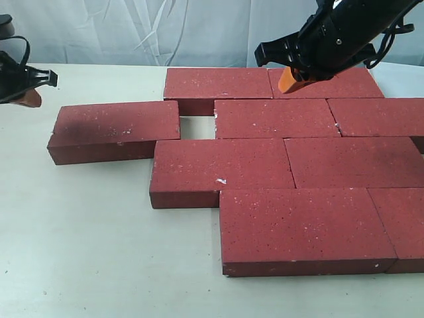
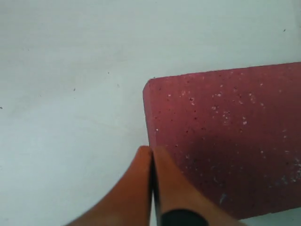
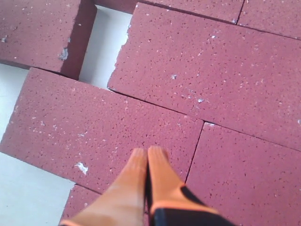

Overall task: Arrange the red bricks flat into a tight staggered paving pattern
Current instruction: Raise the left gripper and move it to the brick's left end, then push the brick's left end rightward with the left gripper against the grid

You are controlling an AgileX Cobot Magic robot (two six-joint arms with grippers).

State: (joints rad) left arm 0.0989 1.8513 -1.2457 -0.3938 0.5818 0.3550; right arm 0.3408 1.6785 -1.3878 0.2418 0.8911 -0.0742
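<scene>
Rough dark-red rectangular paving bricks (image 1: 285,165) are lying flat in staggered rows on the white table (image 1: 86,252) — the leftmost brick (image 1: 116,122) is leaving a gap in its row. The left gripper (image 2: 151,151) beside that brick's end and the right gripper (image 3: 148,153) over the packed rows are both hovering — jaws pressed together, empty.

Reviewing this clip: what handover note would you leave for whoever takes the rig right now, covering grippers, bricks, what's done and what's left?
left gripper: shut, empty, near the outer end of the loose brick.
right gripper: shut, empty, above the back rows of the paving.
red bricks: all lie flat on the table. Eight sit tight in four staggered rows. The loose brick lies at the left of the second row, slightly skewed.
Done: the paving, apart from that brick.
Left: close the gap between the loose brick and its row neighbour, probably by pushing its outer end.
</scene>
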